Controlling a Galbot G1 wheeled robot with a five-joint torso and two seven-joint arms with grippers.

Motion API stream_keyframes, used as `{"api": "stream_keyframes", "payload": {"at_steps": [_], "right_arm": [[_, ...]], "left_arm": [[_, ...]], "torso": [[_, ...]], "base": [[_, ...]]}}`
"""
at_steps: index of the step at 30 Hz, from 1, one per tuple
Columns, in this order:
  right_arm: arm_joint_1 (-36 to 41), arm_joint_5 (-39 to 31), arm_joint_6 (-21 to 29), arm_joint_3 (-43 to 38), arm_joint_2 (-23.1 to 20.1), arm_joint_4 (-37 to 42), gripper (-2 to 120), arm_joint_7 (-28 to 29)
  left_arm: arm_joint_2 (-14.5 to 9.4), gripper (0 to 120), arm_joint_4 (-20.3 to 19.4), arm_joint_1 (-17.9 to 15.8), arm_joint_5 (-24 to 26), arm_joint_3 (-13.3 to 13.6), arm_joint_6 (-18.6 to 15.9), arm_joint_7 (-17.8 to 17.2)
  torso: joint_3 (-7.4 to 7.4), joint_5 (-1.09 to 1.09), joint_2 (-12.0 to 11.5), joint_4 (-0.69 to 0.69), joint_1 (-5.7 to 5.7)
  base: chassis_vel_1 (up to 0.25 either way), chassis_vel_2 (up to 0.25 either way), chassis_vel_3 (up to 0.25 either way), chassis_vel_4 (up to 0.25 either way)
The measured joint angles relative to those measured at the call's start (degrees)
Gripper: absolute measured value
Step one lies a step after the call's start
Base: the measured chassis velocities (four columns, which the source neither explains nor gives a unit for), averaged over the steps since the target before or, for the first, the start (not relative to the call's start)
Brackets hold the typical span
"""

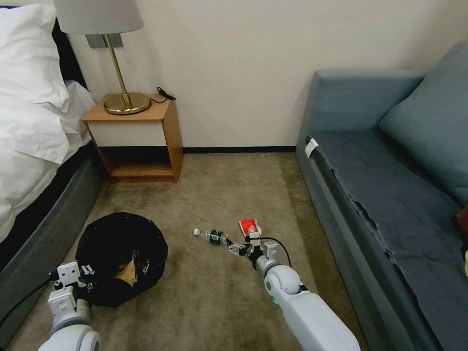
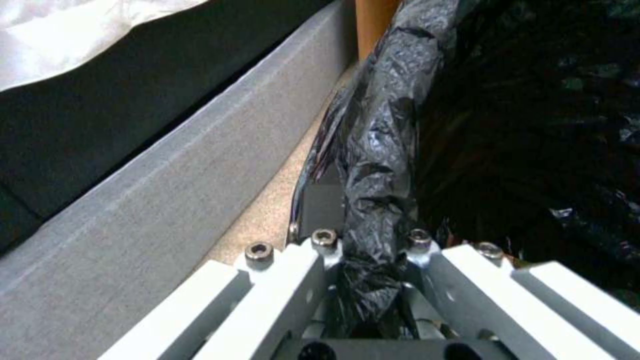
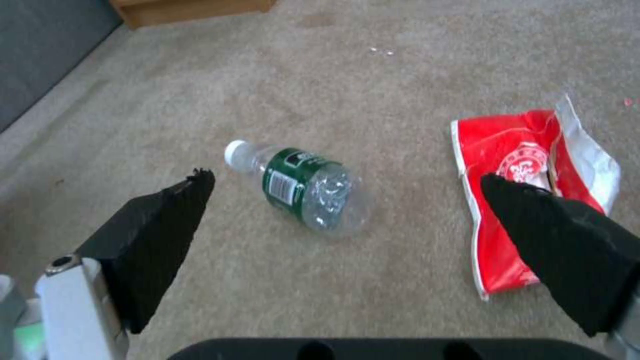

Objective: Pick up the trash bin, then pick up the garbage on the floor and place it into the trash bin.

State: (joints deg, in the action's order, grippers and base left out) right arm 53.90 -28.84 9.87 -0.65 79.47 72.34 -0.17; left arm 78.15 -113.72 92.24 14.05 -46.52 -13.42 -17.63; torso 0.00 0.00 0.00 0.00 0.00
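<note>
Clearly a matter of reach and angle: right gripper (image 1: 237,249) spread wide, empty, low over the carpet (image 1: 229,195), just short of the plastic bottle (image 1: 210,236). Lying flat, cap end toward the trash bin (image 1: 121,259), base end nearest the open jaws, red snack packet (image 1: 250,227) just beside that base end. From the right wrist view, bottle (image 3: 303,187) centred between the two black pads (image 3: 167,235), long axis slanted across the gap rather than square to it, packet (image 3: 527,165) partly behind the other pad. Judged: a short advance and perhaps a small wrist turn needed so the pads close across the bottle's body and miss the packet. Left gripper (image 1: 84,278) clamped on the bin's bag-covered rim (image 2: 373,200), next to the bed base (image 2: 167,190), much farther from the bottle than the right. Brown-yellow wrapper (image 1: 129,271) lying inside the bin.
</note>
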Motion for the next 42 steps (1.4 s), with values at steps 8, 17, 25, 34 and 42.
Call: {"api": "stream_keyframes", "payload": {"at_steps": [8, 17, 25, 34, 42], "right_arm": [[0.53, 0.52, 0.0, -0.28, 0.02, -0.01, 100, -0.1], [0.36, 0.6, -0.16, 0.19, -0.2, -0.52, 100, -0.53], [-0.22, 0.56, -0.46, 1.31, -0.33, -1.26, 100, -1.04], [-1.07, 0.15, -0.58, 2.11, -0.74, -1.89, 100, -1.14], [-1.43, 0.28, -0.83, 3.52, -0.78, -3.18, 100, -1.54]], "left_arm": [[-0.04, 2, 0.29, 0.19, 0.02, 0.2, 0.25, 0.1], [0.0, 2, 0.5, 0.32, 0.05, 0.01, 0.48, 0.17], [0.3, 2, 0.26, 0.31, 0.94, 0.07, 0.23, 0.17], [0.23, 2, 0.27, 0.12, 1.07, -0.28, 0.11, 0.22], [-0.31, 2, 0.64, -0.31, 1.29, -0.58, -0.06, 0.27]], "torso": [[0.0, 0.0, 0.0, 0.0, 0.0], [0.0, 0.0, 0.0, 0.0, 0.0], [0.0, 0.0, 0.0, 0.0, 0.0], [0.0, 0.0, 0.0, 0.0, 0.0], [0.0, 0.0, 0.0, 0.0, 0.0]], "base": [[-0.069, 0.074, 0.072, -0.065], [-0.073, 0.07, 0.074, -0.076], [-0.078, 0.071, 0.071, -0.076], [-0.071, 0.074, 0.071, -0.07], [-0.061, 0.066, 0.068, -0.068]]}}
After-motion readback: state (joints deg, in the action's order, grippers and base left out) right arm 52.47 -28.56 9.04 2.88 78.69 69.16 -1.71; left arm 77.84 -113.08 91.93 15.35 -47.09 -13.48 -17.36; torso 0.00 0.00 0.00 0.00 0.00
